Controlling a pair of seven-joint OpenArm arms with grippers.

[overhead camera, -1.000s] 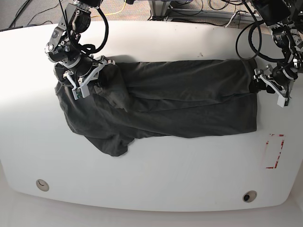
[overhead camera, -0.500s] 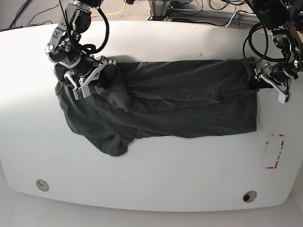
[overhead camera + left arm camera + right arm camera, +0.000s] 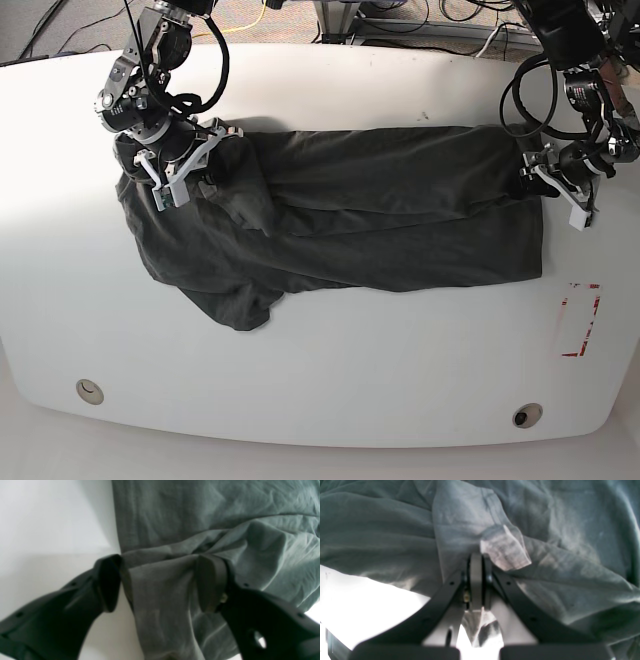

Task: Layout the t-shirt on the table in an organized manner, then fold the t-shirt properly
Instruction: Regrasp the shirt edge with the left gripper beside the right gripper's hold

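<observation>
T-shirt lies spread across the upper middle of the white worktop, dark charcoal, rumpled, one sleeve lobe hanging toward the near-left. Long folds run along its middle.

Right claw: jaws pressed together on a pinch of t-shirt fabric, with a pale fabric tag just beside the tips. In base view it sits at the shirt's far-left corner.

Left claw: jaws apart, straddling a bunched fold at the shirt's edge, cloth between the pads but not squeezed. Base view puts it at the shirt's right edge.

Red dashed rectangle sits near the worktop's right edge, apart from the shirt. Two grommet holes along the near edge.
</observation>
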